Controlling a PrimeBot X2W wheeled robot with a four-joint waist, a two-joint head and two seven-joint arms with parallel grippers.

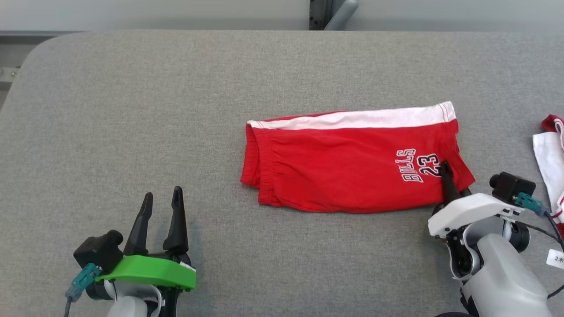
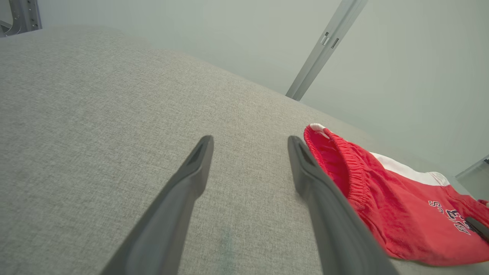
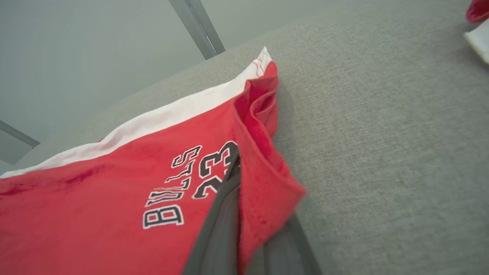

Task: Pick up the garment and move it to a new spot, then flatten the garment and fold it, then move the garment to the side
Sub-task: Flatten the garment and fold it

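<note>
**Right gripper pinches the leg hem of the folded shorts**

We see the red Bulls shorts (image 1: 352, 167) lying doubled over and fairly flat on the grey fabric tabletop (image 1: 132, 110). The printed "23" sits just beside the right gripper (image 1: 448, 178). One dark finger (image 3: 223, 194) lies on top of the cloth and the other runs beneath the hem corner. The jaws are drawn narrow with the red fabric caught between them. We judge this to be a hold on the corner for folding the shorts over again, since gripping at the hem lets both layers travel together.

The left gripper (image 1: 162, 193) hovers low over the tabletop with its fingers spread wide and nothing in them. It is well apart from the elastic waistband (image 1: 260, 167), which lies ahead of it and to its right. We read it as parked out of the way.

The tabletop is a woven grey textile with a rounded far corner. Beyond the right gripper's outer side lies another red-and-white garment (image 1: 551, 154). Behind the table are a pale wall and a metal post (image 1: 319, 13).
</note>
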